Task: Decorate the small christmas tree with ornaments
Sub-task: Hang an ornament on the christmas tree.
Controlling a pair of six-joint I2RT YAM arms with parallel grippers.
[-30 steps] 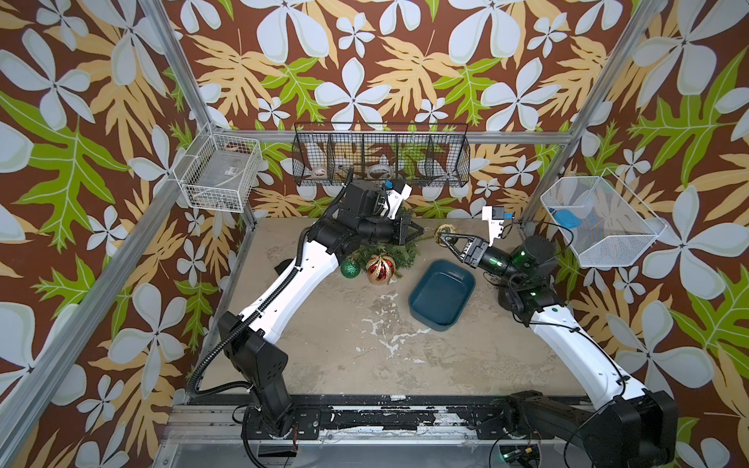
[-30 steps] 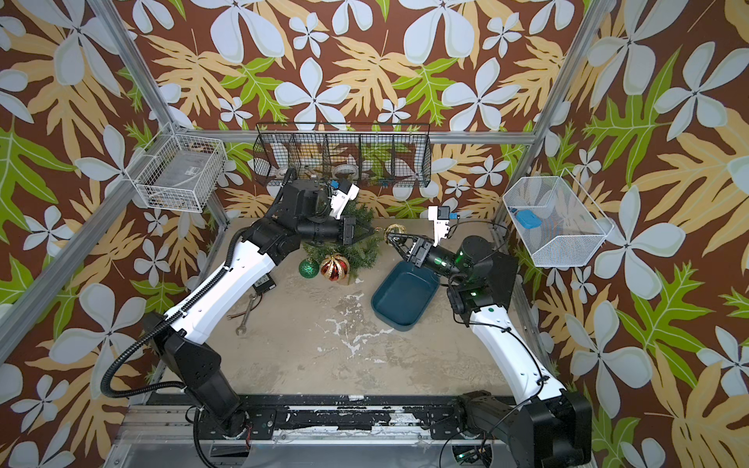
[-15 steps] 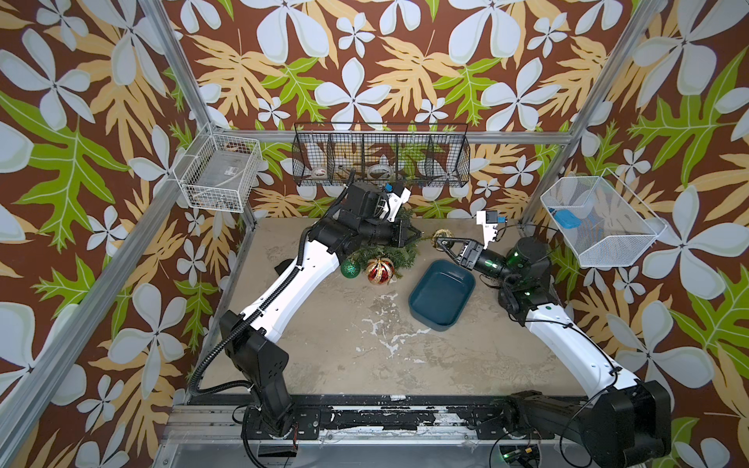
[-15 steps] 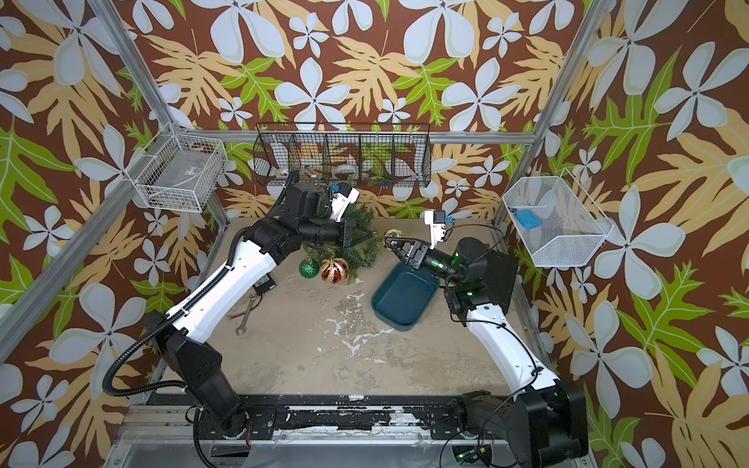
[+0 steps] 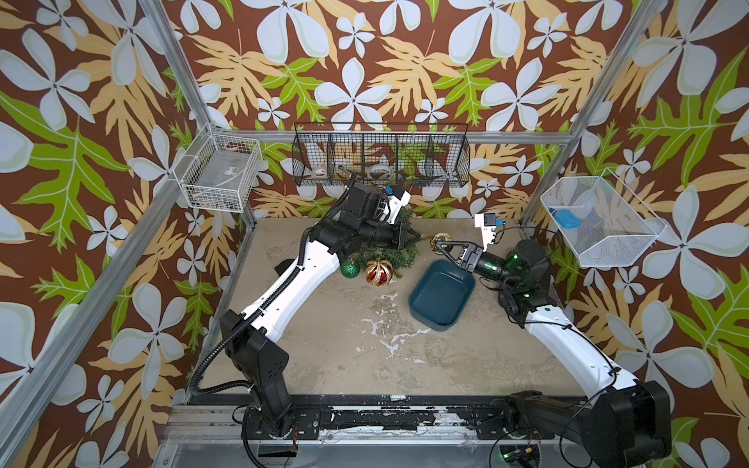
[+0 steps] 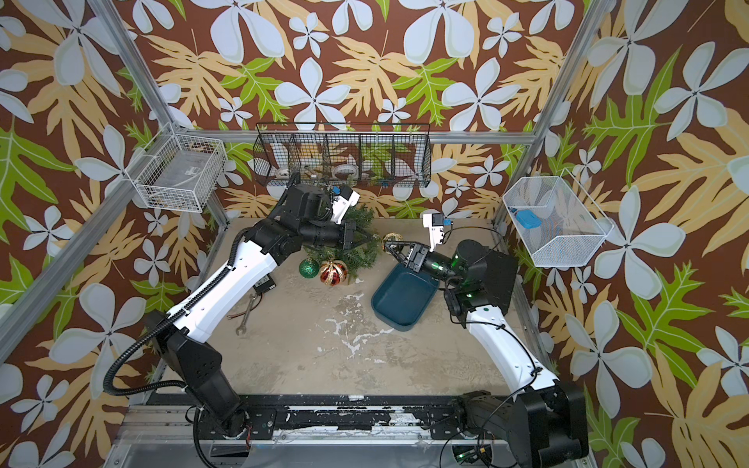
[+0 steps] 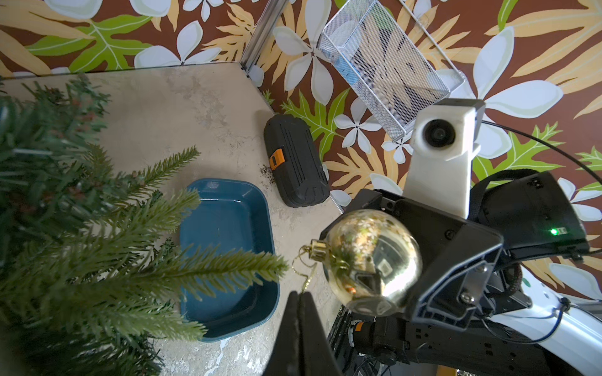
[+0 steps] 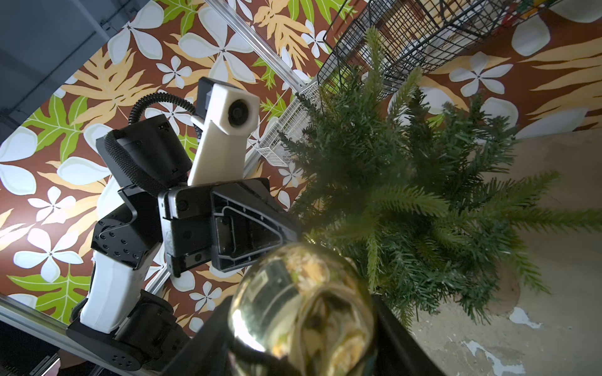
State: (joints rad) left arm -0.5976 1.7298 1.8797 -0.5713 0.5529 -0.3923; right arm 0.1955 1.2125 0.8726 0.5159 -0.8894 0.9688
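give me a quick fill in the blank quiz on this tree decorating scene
1. The right gripper holds the mirrored ornament, whose colour is ___.
2. The left gripper has its jaws at that ornament's loop, and they are ___.
3. The striped ornament beside the green ornament is gold and ___.
4. The blue tray has ___ inside it.
Missing words: gold; shut; red; nothing.
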